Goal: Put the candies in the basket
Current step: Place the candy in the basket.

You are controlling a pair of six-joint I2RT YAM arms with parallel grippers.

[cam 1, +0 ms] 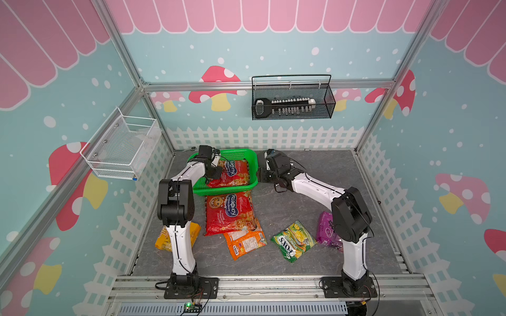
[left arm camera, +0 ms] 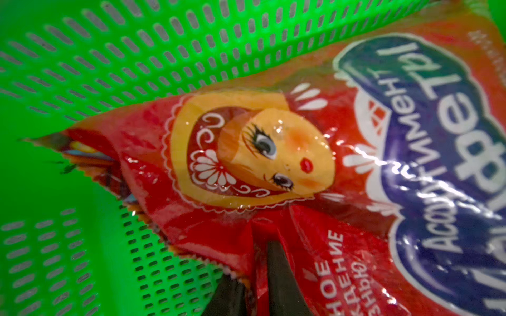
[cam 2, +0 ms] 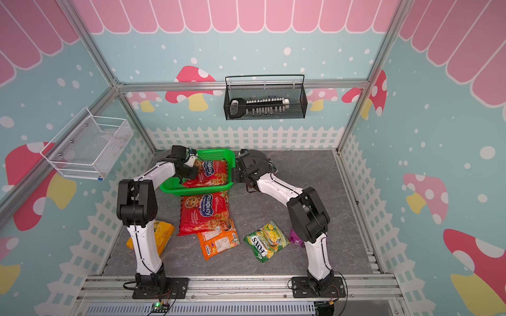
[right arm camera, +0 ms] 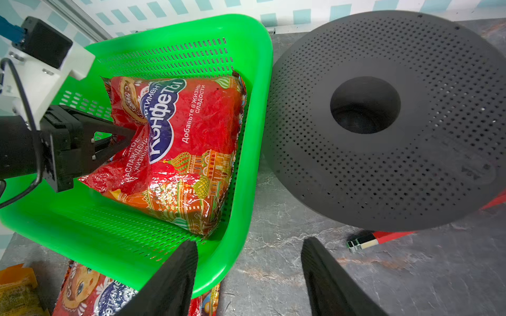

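Observation:
The green basket stands at the back of the table. A large red candy bag lies inside it. My left gripper reaches into the basket, shut on a fold of that bag's film. My right gripper hangs open over the basket's right front corner, holding nothing. A second red bag lies in front of the basket. Nearer the front lie the orange bag, the FOX'S bag, the purple bag and the yellow-orange bag, the last two partly hidden by the arms.
A dark grey round spool sits on the table right of the basket, with a small red-handled item beside it. A white wire basket hangs on the left wall. A black wire basket hangs on the back wall.

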